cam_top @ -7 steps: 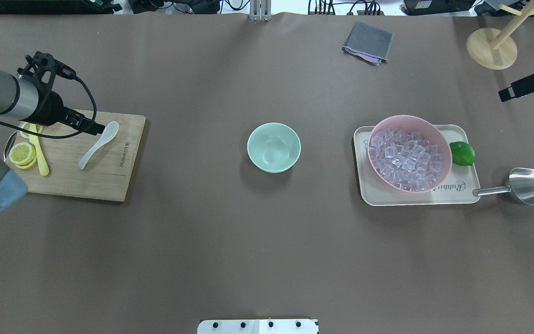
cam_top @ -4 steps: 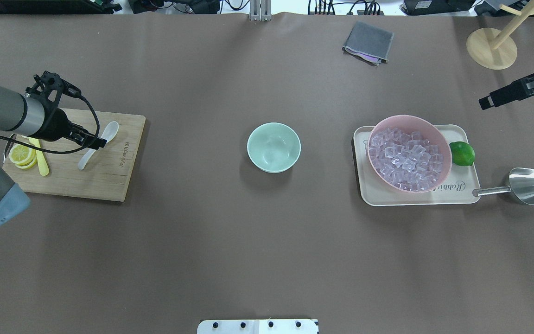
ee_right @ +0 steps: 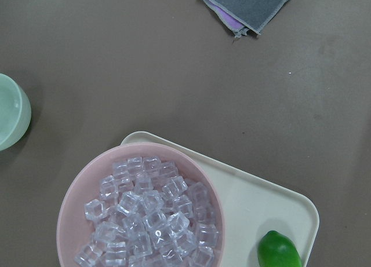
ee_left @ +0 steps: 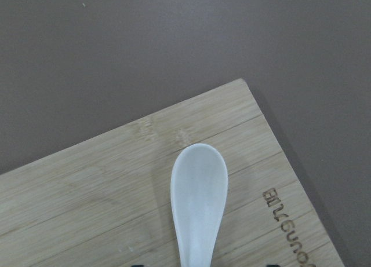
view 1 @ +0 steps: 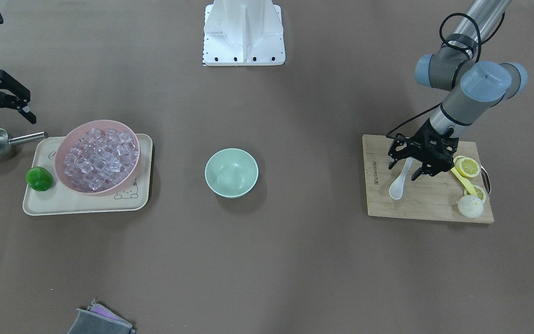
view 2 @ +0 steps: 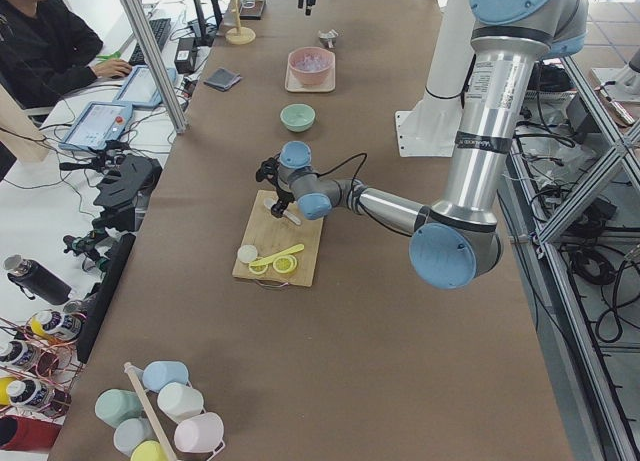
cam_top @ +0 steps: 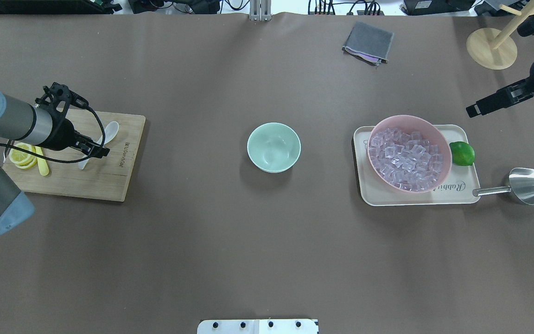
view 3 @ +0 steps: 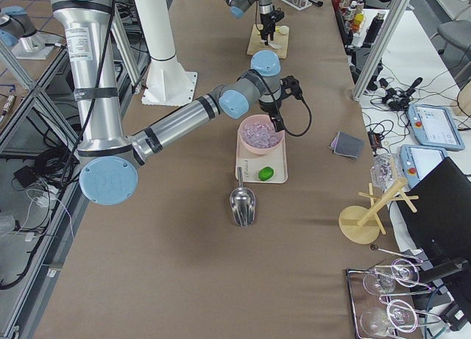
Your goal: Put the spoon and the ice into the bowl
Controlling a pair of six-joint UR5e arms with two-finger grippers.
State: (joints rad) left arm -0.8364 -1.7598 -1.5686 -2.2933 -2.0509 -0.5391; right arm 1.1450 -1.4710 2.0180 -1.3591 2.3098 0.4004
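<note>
Left end effector (view 1: pixel 404 170) spread astride spoon (view 1: pixel 397 184); right end effector (view 1: pixel 7 129) spread; tray (cam_top: pixel 470 178) reads "Rabbi".

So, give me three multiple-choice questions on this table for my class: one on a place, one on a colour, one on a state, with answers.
1. Where does the white soup spoon lie?
A. in the mint-green bowl
B. on the wooden cutting board
C. in the pink bowl

2. What colour is the bowl holding the ice cubes?
A. white
B. mint green
C. pink

3. The mint-green bowl is:
A. empty
B. full of ice
C. upside down

Answers:
1 B, the spoon rests flat on the wood.
2 C, the cubes are heaped in the pink bowl.
3 A, its smooth inside shows bare.
</note>
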